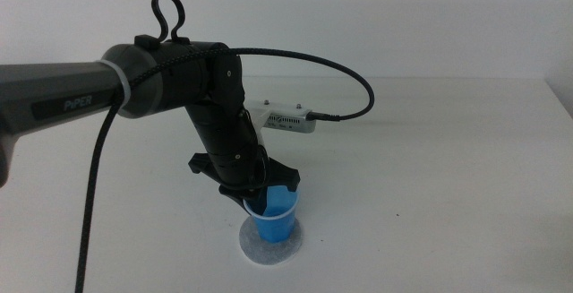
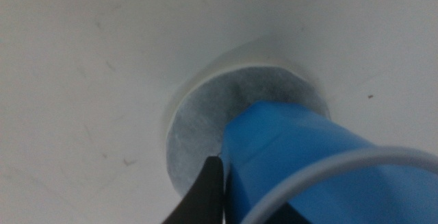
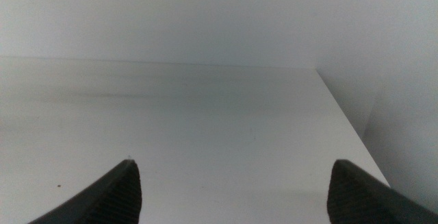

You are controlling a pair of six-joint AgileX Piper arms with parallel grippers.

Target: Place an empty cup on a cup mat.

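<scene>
One blue cup (image 1: 274, 223) standing upright on the grey mat (image 1: 255, 252), base inside the disc's edge, mat flat on the white bench (image 1: 448, 194). Clamped at the rim by the left gripper (image 1: 269, 194), jaws closed onto the cup wall, one dark finger (image 2: 205, 193) pressed against the blue side in the left wrist view, with the arm (image 1: 210, 87) reaching in from the left and a black cable (image 1: 322, 64) looping off to a small white box (image 1: 288, 118) behind. Off to the side, right gripper (image 3: 233, 190) hovering over bare bench, jaws spread wide and holding nothing.
</scene>
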